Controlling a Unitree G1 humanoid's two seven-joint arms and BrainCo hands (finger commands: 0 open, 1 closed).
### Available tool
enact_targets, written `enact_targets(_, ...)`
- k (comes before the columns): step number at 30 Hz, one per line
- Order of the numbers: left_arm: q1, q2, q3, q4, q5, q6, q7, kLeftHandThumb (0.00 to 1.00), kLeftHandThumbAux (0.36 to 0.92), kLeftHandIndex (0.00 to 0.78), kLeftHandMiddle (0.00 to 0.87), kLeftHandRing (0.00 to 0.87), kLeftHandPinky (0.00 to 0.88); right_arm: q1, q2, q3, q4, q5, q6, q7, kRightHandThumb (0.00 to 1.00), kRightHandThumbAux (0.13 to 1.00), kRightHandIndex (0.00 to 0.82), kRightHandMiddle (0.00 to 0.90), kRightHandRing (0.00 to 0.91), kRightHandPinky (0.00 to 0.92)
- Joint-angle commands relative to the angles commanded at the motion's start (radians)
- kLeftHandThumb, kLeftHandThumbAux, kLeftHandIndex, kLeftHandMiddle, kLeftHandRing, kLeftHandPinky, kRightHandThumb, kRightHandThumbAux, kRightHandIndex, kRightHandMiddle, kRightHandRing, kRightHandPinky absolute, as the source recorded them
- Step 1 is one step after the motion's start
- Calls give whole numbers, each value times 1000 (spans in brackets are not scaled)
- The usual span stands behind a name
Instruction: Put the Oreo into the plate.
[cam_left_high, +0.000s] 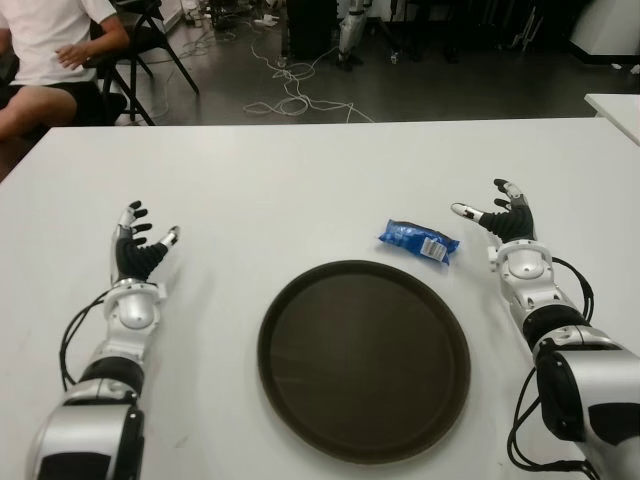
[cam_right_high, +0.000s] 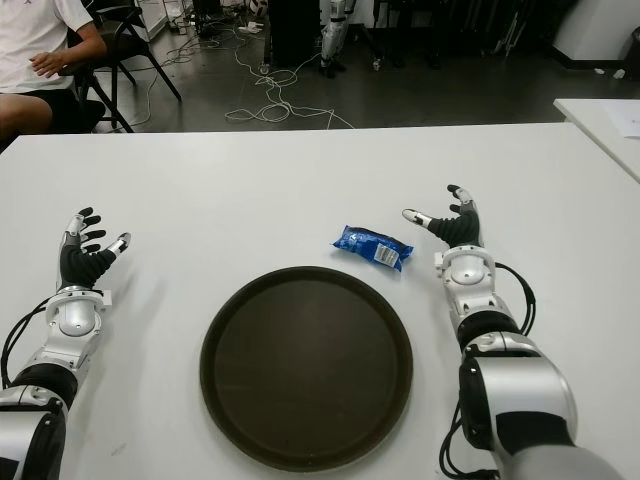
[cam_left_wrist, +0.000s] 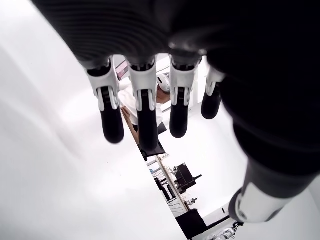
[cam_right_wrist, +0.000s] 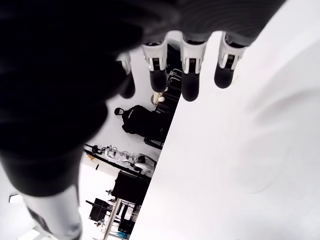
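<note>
A blue Oreo packet lies on the white table, just beyond the far right rim of a round dark brown plate. Nothing lies in the plate. My right hand shows a short way to the right of the packet, fingers spread and holding nothing. My left hand shows at the left of the table, well away from the plate, its fingers straight and holding nothing.
A seated person in a white shirt is at the table's far left corner, beside black chairs. Cables trail over the dark floor beyond the table. Another white table edge shows at the far right.
</note>
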Motion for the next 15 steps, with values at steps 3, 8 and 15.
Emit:
enact_targets(3,0,0,0,0,-2,0,-5,252,705,98,174,199,224,1,-1,1,-1,-1,-3,3,0,778,149,109,104,75)
enact_targets(8,1,1,-3,1,1,-3,-8,240,709,93,166,189,204,3,-3,6,-3,-6,-7,1,0,783,146,112,105,77)
enact_targets(15,3,1,-3,0,1,-7,-7,259,709,102,175,196,226,3,-2,2,-3,-1,-8,1,0,758,176,122,118,91)
